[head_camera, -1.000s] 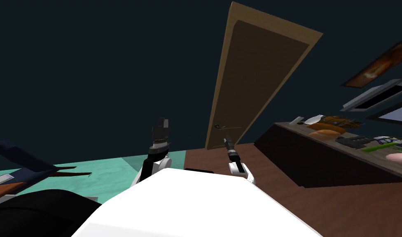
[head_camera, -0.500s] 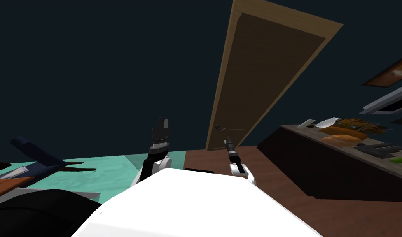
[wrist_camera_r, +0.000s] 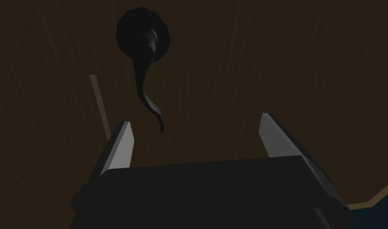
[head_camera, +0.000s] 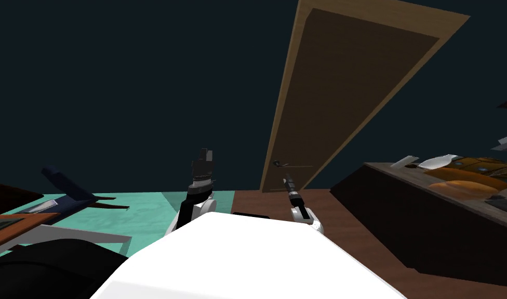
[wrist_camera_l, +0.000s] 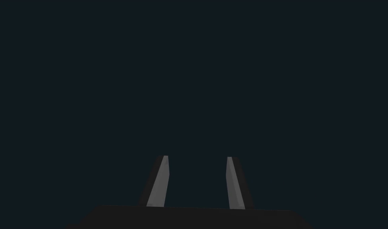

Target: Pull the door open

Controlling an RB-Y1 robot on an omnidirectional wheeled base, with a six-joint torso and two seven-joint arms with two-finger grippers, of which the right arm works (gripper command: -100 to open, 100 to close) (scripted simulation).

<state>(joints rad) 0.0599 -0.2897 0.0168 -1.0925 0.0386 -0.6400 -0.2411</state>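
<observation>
A brown door (head_camera: 351,88) in a lighter frame stands ahead and to the right, shut against its frame. Its dark lever handle (head_camera: 280,163) sits low on the door's left side. My right gripper (head_camera: 287,179) is raised just short of the handle. In the right wrist view the gripper (wrist_camera_r: 195,119) is open, and the curved lever (wrist_camera_r: 143,79) hangs from its round rosette (wrist_camera_r: 143,33). The lever's tip lies just beyond the fingers, nearer one finger (wrist_camera_r: 123,139), touching neither. My left gripper (head_camera: 204,155) is held up before the dark wall, open (wrist_camera_l: 196,156) and empty.
A long dark counter (head_camera: 403,213) with bread and other items runs along the right. A teal floor patch (head_camera: 143,213) lies to the left, with a dark blue chair (head_camera: 65,181) and an orange-topped table (head_camera: 18,220) on it. Brown floor (head_camera: 351,244) leads to the door.
Everything in the head view has slid to the right and the door looms larger: I have moved nearer and turned. Both arms keep their pose before my chest.
</observation>
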